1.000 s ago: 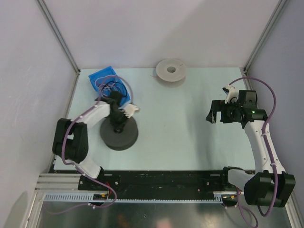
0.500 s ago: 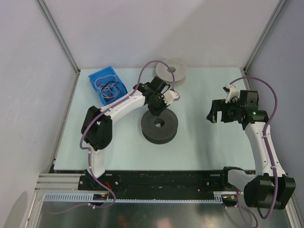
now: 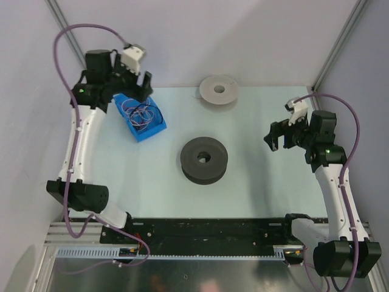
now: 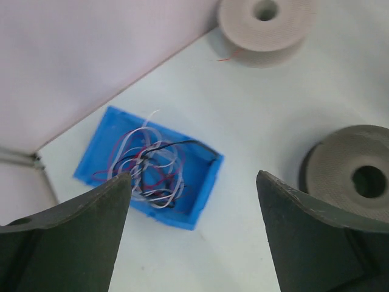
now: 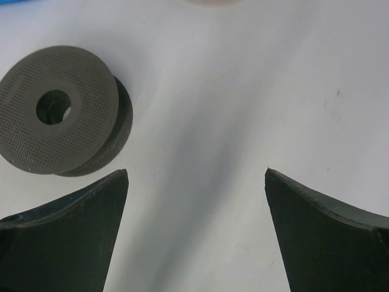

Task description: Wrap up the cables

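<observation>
Left gripper (image 4: 193, 179), jaws apart near blue bin (image 4: 205, 193): we should pinch one black cable (image 4: 179, 143) alone. Right gripper (image 5: 196, 173): jaws apart, empty.

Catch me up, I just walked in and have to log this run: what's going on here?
Two robot arms are set up to wrap cables. The left gripper hovers over the blue bin at the far left, jaws open, above a tangle of cables lying inside. The right gripper hangs over the right side of the table, jaws open and empty. A dark spool lies mid-table and a light spool at the far edge. Neither arm holds a cable.
</observation>
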You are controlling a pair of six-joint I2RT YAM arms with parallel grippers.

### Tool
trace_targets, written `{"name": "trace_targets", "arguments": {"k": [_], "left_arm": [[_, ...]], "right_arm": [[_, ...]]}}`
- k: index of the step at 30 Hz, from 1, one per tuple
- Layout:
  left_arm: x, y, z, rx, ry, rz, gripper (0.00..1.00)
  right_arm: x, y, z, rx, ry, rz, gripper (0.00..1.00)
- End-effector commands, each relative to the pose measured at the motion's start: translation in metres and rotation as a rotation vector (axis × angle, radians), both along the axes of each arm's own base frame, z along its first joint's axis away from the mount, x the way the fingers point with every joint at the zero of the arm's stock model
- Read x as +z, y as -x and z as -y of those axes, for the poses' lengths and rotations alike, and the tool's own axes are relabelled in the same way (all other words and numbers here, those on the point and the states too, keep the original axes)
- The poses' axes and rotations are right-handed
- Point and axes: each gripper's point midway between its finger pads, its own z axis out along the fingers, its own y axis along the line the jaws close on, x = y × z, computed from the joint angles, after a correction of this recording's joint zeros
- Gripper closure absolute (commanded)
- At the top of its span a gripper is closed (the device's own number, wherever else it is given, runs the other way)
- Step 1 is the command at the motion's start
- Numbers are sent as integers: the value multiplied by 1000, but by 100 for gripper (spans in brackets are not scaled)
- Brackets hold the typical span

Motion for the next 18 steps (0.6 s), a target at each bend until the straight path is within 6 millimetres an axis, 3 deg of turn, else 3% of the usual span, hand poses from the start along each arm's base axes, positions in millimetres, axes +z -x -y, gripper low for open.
{"name": "trace_targets", "arguments": {"k": [1, 4, 7, 18], "left_arm": [[-17, -24, -47, 110, -3, -49, 12], [-35, -38, -79, 131, -37, -70, 13], [-60, -45, -95, 99, -115, -89, 14], [-150, -78, -108, 9, -247, -223, 20]], "right_arm": [[59, -23, -19, 86, 21, 226, 1], [63, -36, -39, 136, 49, 241, 1], [59, -50, -62, 189, 38, 211, 1], [56, -82, -138, 332, 44, 193, 1]]}}
